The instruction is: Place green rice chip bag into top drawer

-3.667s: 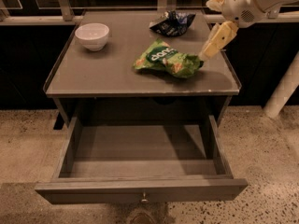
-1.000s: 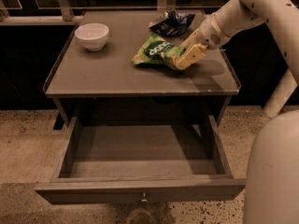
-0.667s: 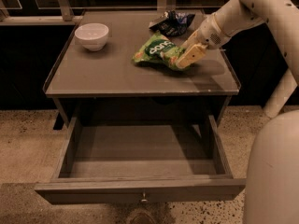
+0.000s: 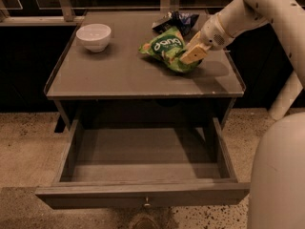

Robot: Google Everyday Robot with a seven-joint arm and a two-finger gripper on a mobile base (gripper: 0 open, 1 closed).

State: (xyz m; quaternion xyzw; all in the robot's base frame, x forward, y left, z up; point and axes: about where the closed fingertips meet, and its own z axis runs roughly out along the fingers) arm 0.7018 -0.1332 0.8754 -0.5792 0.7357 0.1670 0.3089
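The green rice chip bag (image 4: 167, 46) is at the back right of the tabletop, its dark oval logo facing up. My gripper (image 4: 193, 55) has its tan fingers closed on the bag's right edge, and the bag looks tipped up slightly off the surface. The top drawer (image 4: 143, 193) stands pulled wide open below the tabletop. Its inside is bare, and its small round knob (image 4: 147, 204) is on the front panel.
A white bowl (image 4: 94, 36) sits at the back left of the grey tabletop (image 4: 119, 75). A dark blue-black snack bag (image 4: 177, 20) lies just behind the green one. A raised rim runs along the tabletop's sides. My white arm (image 4: 267, 8) reaches in from the right.
Since the earlier pictures the gripper has come down onto the bag's right edge and closed on it. Over the last second the bag has tipped up a little; the arm has hardly moved.
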